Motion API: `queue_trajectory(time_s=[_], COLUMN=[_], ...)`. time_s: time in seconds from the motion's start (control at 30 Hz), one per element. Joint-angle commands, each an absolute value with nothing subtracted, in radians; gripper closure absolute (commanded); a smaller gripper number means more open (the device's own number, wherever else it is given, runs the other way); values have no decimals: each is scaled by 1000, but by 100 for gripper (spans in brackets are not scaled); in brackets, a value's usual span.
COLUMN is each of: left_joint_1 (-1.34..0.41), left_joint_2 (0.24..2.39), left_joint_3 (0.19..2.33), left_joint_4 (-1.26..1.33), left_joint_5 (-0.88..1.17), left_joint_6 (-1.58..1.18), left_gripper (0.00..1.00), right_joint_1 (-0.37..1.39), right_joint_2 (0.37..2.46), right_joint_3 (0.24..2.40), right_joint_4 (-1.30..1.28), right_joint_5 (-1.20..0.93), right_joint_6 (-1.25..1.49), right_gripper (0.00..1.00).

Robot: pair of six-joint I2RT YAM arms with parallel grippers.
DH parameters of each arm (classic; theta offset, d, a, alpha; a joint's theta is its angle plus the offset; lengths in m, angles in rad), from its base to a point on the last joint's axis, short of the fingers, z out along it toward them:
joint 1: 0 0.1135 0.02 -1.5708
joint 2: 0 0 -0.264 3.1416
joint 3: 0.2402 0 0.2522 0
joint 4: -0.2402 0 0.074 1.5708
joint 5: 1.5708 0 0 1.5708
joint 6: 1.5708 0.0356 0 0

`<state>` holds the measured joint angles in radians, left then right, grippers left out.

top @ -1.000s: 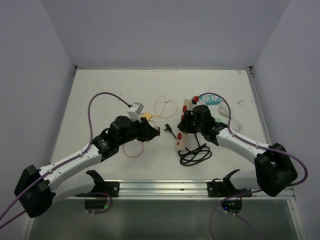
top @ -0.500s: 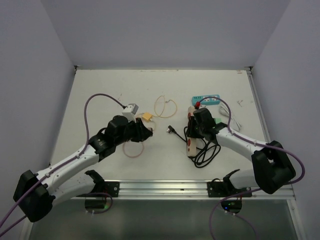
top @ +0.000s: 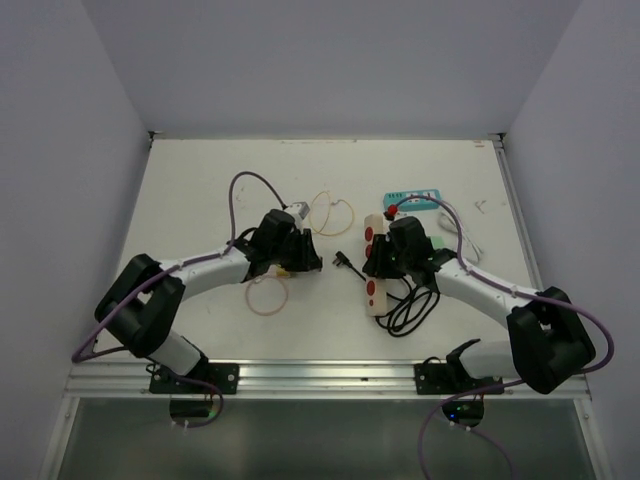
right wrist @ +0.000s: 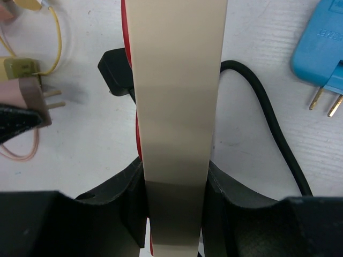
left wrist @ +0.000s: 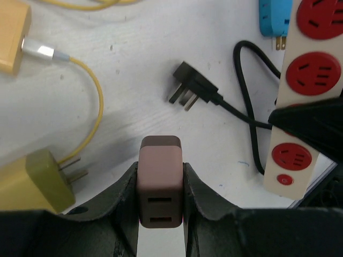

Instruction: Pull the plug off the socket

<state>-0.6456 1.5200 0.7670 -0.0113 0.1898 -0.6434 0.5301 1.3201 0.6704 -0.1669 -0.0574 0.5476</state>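
Observation:
My left gripper (left wrist: 159, 172) is shut on a small mauve plug (left wrist: 159, 198), held just above the table, clear of the strip. It shows in the top view (top: 306, 262) left of centre. My right gripper (right wrist: 174, 171) is shut across a cream power strip (right wrist: 177, 80) with red sockets (left wrist: 313, 72). In the top view this gripper (top: 380, 262) holds the strip (top: 374, 285) right of centre. A black plug (left wrist: 192, 91) lies on the table between the two grippers with its prongs bare. Its black cord (top: 405, 310) coils beside the strip.
An olive plug (left wrist: 29, 184) on a yellow cable (left wrist: 96, 101) lies left of my left gripper, with a yellow charger block (left wrist: 12, 35) beyond. A blue adapter (right wrist: 321, 48) lies behind the strip. A thin pink loop (top: 267, 296) lies near the left arm.
The left arm has swung its elbow inward while its gripper stays near the centre with the mauve plug. The right gripper has shifted the strip slightly toward me.

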Motion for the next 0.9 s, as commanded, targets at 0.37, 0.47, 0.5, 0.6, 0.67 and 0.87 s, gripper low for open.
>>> queue_trajectory(time_s=[0.37, 0.47, 0.5, 0.6, 0.67, 0.87], left_joint_1=[-568, -565, -563, -561, -561, -561], left_joint_2=[1592, 1552, 1543, 1494, 1450, 1323], left_joint_3=[858, 854, 856, 861, 874, 954], left_joint_4=[2, -47, -54, -90, -109, -225], left_joint_5=[219, 201, 195, 175, 163, 94], left_joint_6=[-601, -595, -594, -591, -589, -560], left_gripper=[40, 31, 30, 20, 14, 4], right_joint_1=[534, 534, 534, 532, 532, 529], right_joint_2=[1361, 1374, 1377, 1396, 1405, 1442], right_joint_3=[647, 643, 643, 646, 647, 650], right_joint_4=[-20, -12, -14, -24, -32, -49], right_joint_5=[-207, -213, -212, -206, -206, -190], right_joint_6=[624, 637, 638, 640, 638, 655], right_gripper=[100, 100, 100, 100, 100, 80])
